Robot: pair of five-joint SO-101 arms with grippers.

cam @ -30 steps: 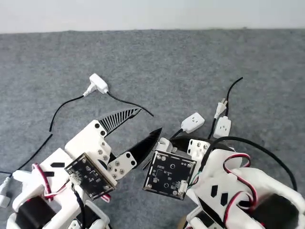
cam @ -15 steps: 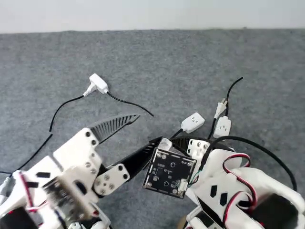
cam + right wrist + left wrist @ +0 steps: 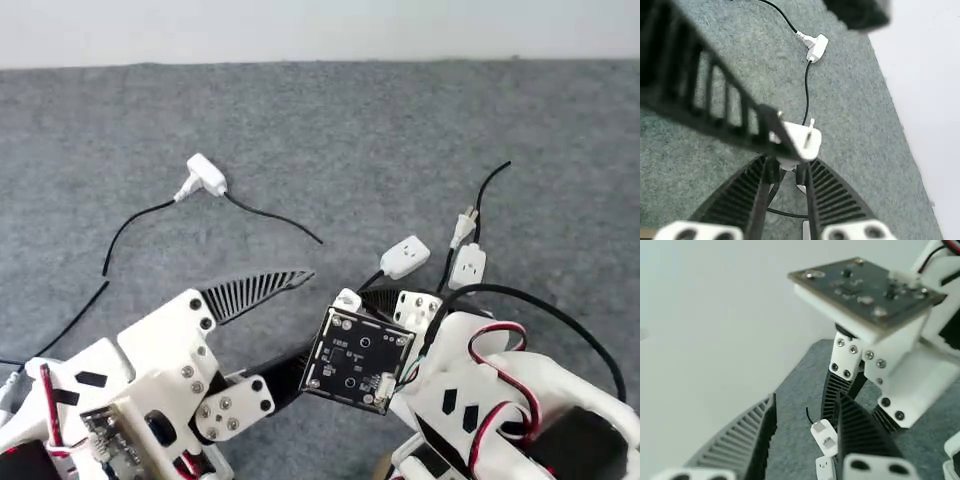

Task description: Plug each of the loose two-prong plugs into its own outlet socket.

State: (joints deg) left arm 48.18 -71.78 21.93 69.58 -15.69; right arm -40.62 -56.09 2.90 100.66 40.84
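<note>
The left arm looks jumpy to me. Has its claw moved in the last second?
Yes. In the high view the left claw has pulled back toward the robot's side, and is now farther from the lone plug.

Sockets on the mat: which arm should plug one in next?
Right. The right gripper is shut on a plug with its prongs free, and the sockets lie close by it. The left gripper is open and holds nothing.
</note>
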